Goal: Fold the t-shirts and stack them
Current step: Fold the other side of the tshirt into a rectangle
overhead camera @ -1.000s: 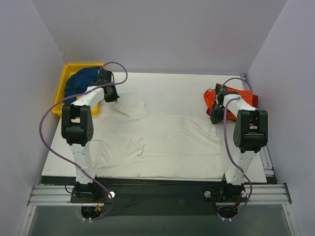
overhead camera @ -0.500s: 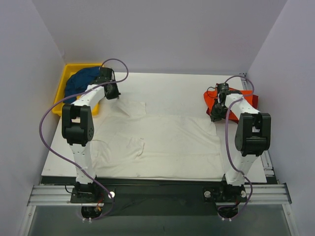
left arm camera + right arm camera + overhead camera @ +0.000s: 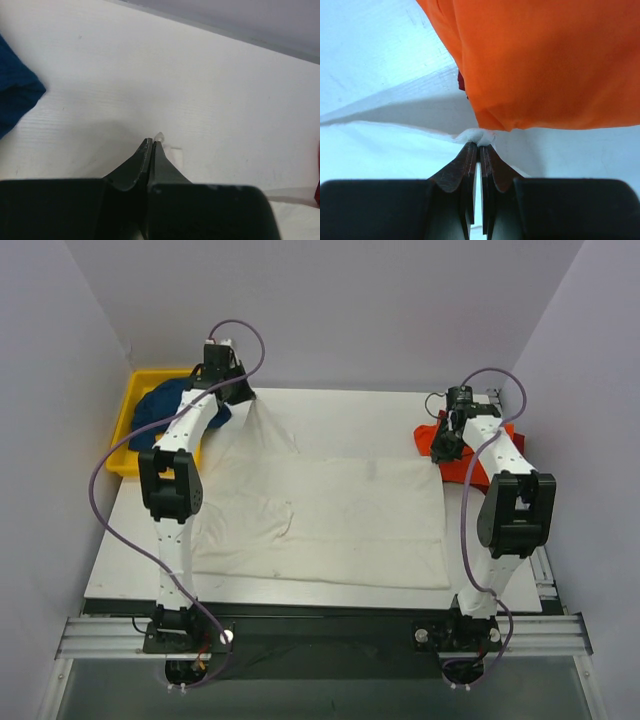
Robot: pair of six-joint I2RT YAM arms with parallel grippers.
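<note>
A large off-white t-shirt (image 3: 330,525) lies spread over the middle of the table. My left gripper (image 3: 245,398) is shut on its far left corner and holds it up in a peak; a scrap of white cloth (image 3: 160,136) shows at the left gripper's tips (image 3: 151,143). My right gripper (image 3: 439,450) is shut on the far right corner, and a white bunch of cloth (image 3: 478,136) sits at the right gripper's tips (image 3: 479,146). An orange-red t-shirt (image 3: 484,458) (image 3: 550,60) lies just beyond the right gripper, with a dark red sliver (image 3: 461,81) under it. A dark blue t-shirt (image 3: 160,408) (image 3: 14,95) lies in the bin.
A yellow plastic bin (image 3: 132,398) stands at the far left corner beside the left arm. Grey walls close the table on three sides. A metal rail (image 3: 320,630) runs along the near edge by the arm bases.
Both arms have reached toward the far side of the table. The off-white shirt's far corners rose with them and the shirt slid away from the arm bases.
</note>
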